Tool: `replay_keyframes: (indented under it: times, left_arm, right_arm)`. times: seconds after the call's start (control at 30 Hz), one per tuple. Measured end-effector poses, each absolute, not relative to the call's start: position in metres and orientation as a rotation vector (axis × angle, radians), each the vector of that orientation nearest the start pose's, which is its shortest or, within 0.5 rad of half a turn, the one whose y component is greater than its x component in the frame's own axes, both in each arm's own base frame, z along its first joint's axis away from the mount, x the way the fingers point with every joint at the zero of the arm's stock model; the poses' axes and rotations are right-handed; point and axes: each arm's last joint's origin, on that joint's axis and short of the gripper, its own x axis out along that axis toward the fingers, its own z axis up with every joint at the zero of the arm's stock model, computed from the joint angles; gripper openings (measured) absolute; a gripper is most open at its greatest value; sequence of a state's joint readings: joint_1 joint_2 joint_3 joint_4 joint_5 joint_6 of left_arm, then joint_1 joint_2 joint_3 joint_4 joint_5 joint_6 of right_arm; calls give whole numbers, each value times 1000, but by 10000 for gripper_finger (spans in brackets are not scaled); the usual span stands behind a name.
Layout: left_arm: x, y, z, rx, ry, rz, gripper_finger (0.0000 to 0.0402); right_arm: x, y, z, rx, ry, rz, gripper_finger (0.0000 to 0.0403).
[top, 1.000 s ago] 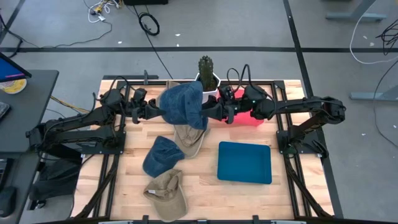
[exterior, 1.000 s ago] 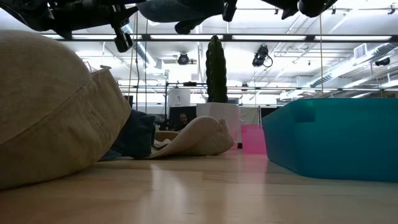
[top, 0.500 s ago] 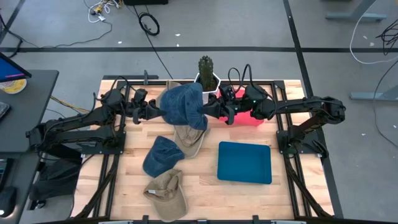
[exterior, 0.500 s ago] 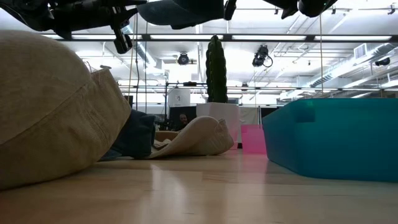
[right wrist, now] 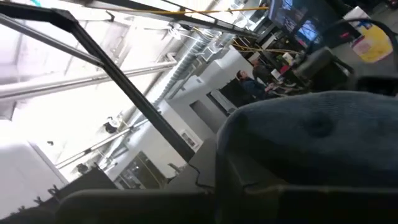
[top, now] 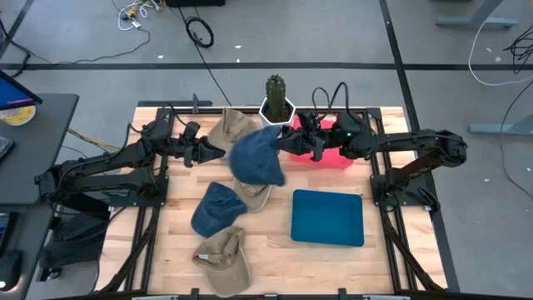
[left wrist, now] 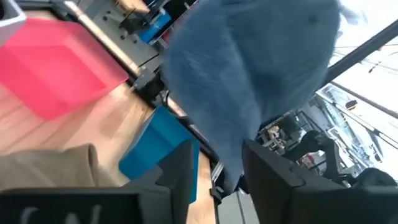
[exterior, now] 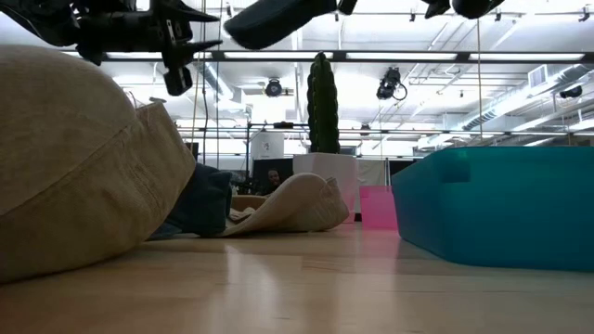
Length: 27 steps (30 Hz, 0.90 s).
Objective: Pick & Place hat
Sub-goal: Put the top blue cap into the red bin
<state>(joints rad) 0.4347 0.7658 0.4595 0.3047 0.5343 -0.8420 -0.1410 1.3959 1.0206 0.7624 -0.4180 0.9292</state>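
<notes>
1. The blue denim hat [top: 256, 156] hangs in the air above the table [top: 275, 258], just in front of the potted cactus [top: 276, 93], held up at its cactus-side edge by the right gripper [top: 283, 146].
2. The right gripper is clamped on the hat's edge; the hat droops away from it toward the left arm, and in the low view [exterior: 276, 19] it tilts downward at that free end.
3. The left gripper [top: 218, 152] is just beside the hat on the side away from the pink box [top: 331, 154], with its fingers spread apart and holding nothing; a small gap separates it from the fabric.
4. Below the lifted hat, a tan hat [top: 254, 193] lies on the table, and another tan hat [top: 225, 129] lies beside the cactus pot.
5. Farther from the cactus, a second blue hat [top: 216, 208] and a third tan hat [top: 225, 260] rest on the table.
6. The teal bin [top: 327, 217] sits well apart from the cactus, beyond the pink box.
</notes>
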Motion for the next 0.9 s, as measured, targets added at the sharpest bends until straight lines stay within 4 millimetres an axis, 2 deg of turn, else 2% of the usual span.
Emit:
replay_keyframes:
  times: [0.2,0.47,0.67,0.9]
  left_arm:
    - [164,60,268,-812,59,-82,180]
    - [164,60,267,-810,58,-70,188]
    - [164,61,267,-798,53,-60,188]
    - [164,61,267,-785,48,-50,188]
  right_arm:
    - [284,-28,385,805,-200,438,1]
    - [227,-33,401,780,-63,268,0]
    - [184,-41,395,725,54,29,0]
    - [160,-53,384,702,147,-177,0]
